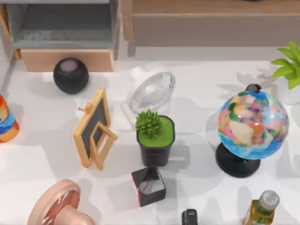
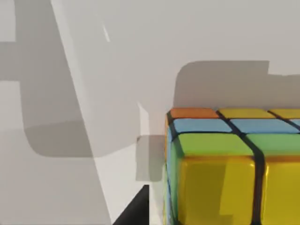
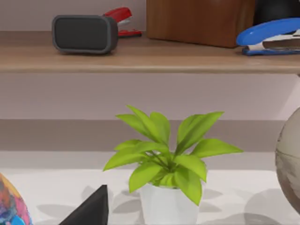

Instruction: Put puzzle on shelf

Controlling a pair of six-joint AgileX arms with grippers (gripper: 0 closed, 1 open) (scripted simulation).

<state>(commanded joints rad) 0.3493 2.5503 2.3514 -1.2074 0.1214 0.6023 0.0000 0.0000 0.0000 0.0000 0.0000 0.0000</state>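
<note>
Top view showed the white table (image 1: 42, 159) crowded with things: a globe (image 1: 252, 123) at the right, a small potted succulent (image 1: 154, 136) in the middle, a framed chalkboard (image 1: 95, 127) to its left, a black cube with a red edge (image 1: 149, 186) near the front, and the wooden shelf (image 1: 206, 10) along the back edge. A dark part (image 1: 189, 217) sat at the front edge, possibly one arm's pincer

Left wrist view showed the puzzle (image 2: 225, 173) very close, its yellow, green, blue and orange tiles glossy between dark grid lines, resting on the white surface. Whether the left pincer was wide, narrow or holding it, I could not tell

Right wrist view looked toward the shelf (image 3: 140, 58), which carried a grey speaker (image 3: 84, 33) and a blue stapler (image 3: 269, 36), with a leafy plant in a white pot (image 3: 166, 164) on the table below. Its own pincer state I could not tell either

By my judgement the puzzle is light, rigid and smooth, best pinched across two opposite flat faces, squarely, lest it slip or twist
</note>
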